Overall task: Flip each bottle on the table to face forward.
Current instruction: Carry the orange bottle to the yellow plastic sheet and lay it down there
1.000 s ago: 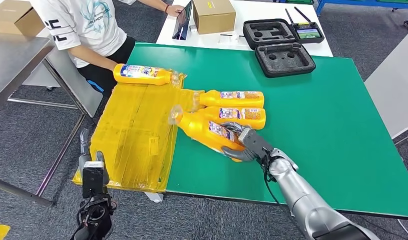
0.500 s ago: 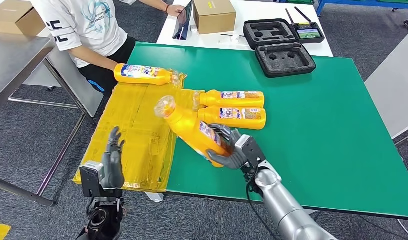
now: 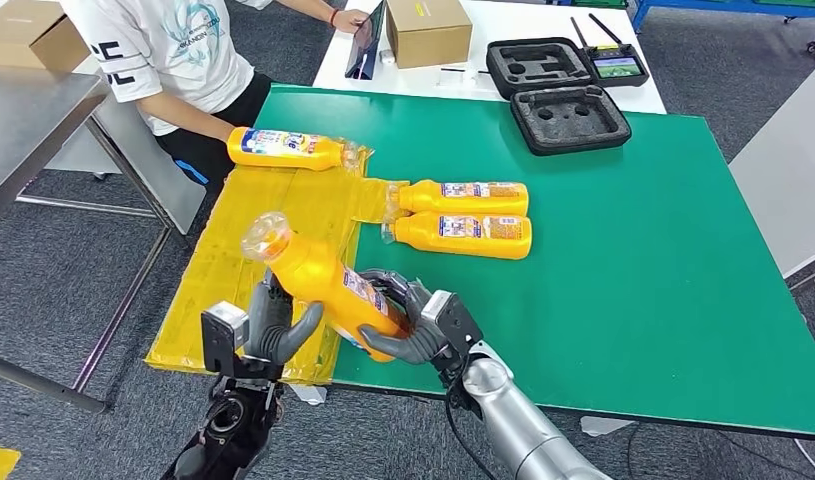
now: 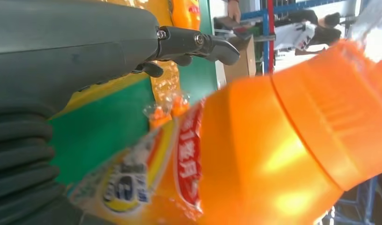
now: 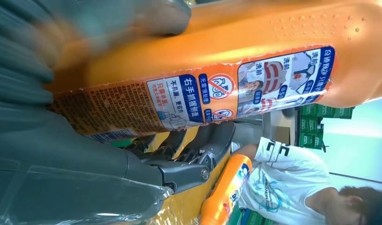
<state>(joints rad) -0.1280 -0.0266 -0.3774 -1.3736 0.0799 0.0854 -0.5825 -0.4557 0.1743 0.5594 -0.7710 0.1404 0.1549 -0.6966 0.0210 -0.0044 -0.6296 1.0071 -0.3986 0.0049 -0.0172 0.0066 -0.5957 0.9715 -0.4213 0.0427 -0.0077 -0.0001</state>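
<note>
Held bottle (image 3: 328,282): orange body, clear-wrapped cap tilted toward 10 o'clock, printed back label showing, lifted over the green table's (image 3: 633,250) near edge; right hand (image 3: 415,325) grips its base; left hand (image 3: 273,325), fingers spread, touches its side; two bottles (image 3: 461,215) lie at 1 o'clock, label up.

bottles (image 3: 328,285): orange, blue-white labels | table (image 3: 663,250): green | sheet (image 3: 253,270): yellow

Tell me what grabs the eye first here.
The orange plastic bottle lifted at the green table's near edge, gripped by the right hand, with the left hand alongside it. Beyond it, two more orange bottles lie side by side on the green top.
</note>
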